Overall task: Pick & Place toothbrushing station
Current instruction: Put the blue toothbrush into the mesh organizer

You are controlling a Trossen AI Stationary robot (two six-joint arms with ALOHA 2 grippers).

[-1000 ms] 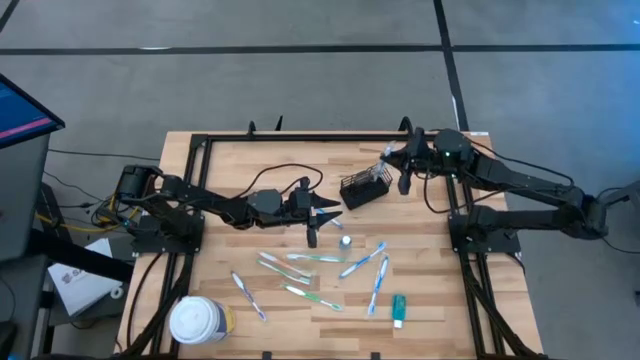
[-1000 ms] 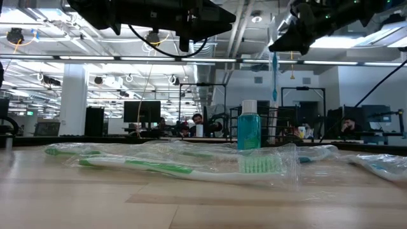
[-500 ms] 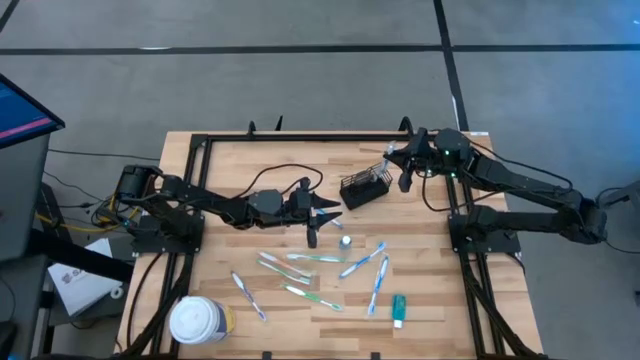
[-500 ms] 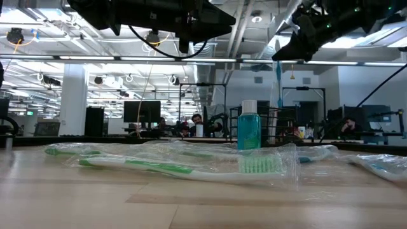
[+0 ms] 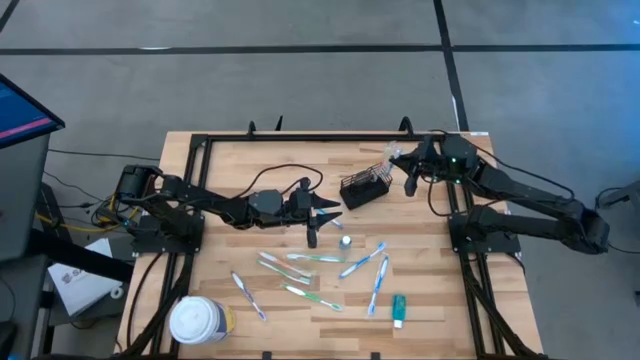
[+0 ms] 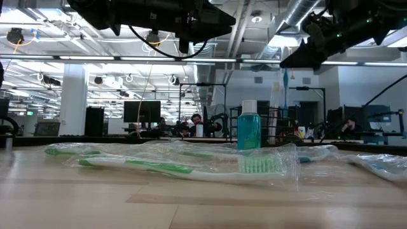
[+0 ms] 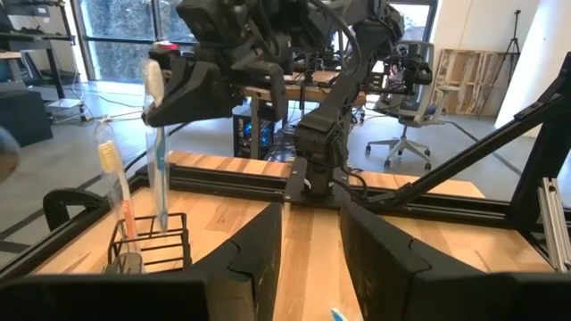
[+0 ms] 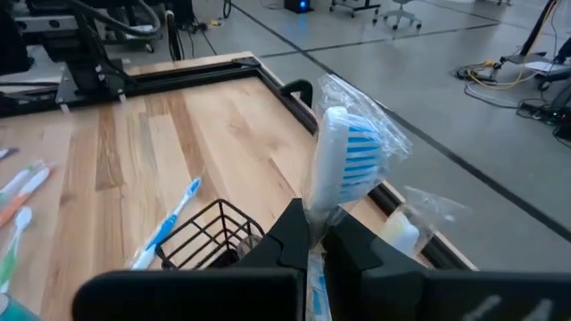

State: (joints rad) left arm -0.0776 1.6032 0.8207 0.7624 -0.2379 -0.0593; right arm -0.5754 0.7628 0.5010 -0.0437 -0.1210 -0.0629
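Leftmost, white-lidded tub (image 5: 198, 320) at table's near corner. Left gripper (image 5: 322, 212) hovers mid-table, fingers parted, holding nothing. Loose toothbrushes (image 5: 300, 257) and teal tube (image 5: 398, 309) lie below it. Black mesh caddy (image 5: 364, 187) sits further right; right gripper (image 5: 400, 160) just beside, above it, clamped on wrapped blue toothbrush (image 8: 341, 163).

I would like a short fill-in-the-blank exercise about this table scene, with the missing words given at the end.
1. The right gripper is shut on a wrapped ____ with blue and white bristles.
2. The black wire caddy stands on the ____ table.
3. The left gripper hangs with its fingers ____, holding nothing.
4. The white-lidded tub stands near the table's front ____ corner in the high view.

Missing words: toothbrush; wooden; open; left
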